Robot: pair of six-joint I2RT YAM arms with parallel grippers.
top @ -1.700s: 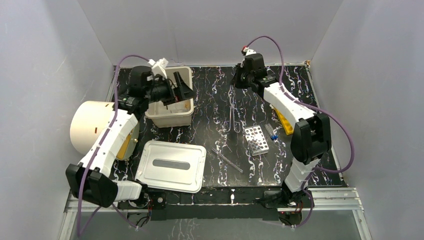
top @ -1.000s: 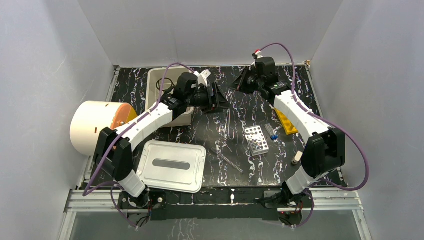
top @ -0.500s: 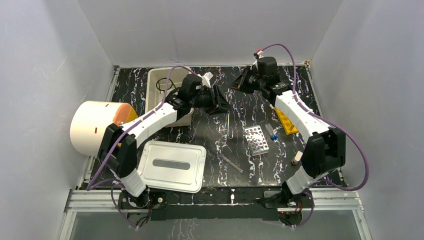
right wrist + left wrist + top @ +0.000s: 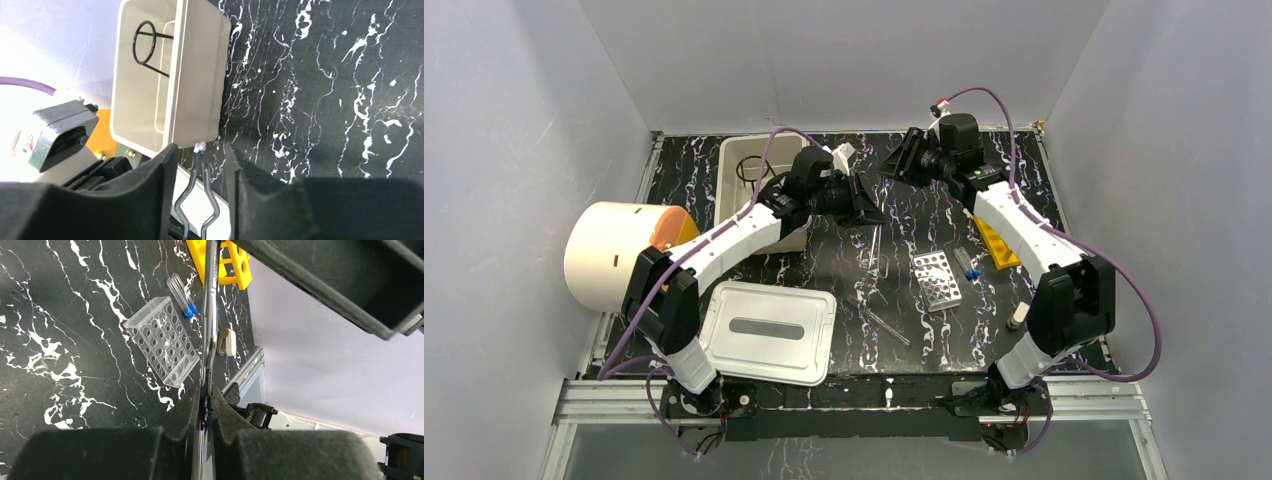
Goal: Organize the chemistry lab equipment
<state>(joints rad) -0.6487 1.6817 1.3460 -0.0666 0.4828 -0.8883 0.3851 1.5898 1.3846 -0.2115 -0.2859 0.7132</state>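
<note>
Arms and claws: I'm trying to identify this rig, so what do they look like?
Both the left arm and the right arm have white shell links with bulky black joint housings. A purple cable loops along each. The left claw and the right claw each have two blocky matte-black fingers.

The white left arm blocks the near corner of the cream plastic tub. Bare black marbled bench lies between the flat white lid and silver perforated rack, crossed only by clear glass rods.
</note>
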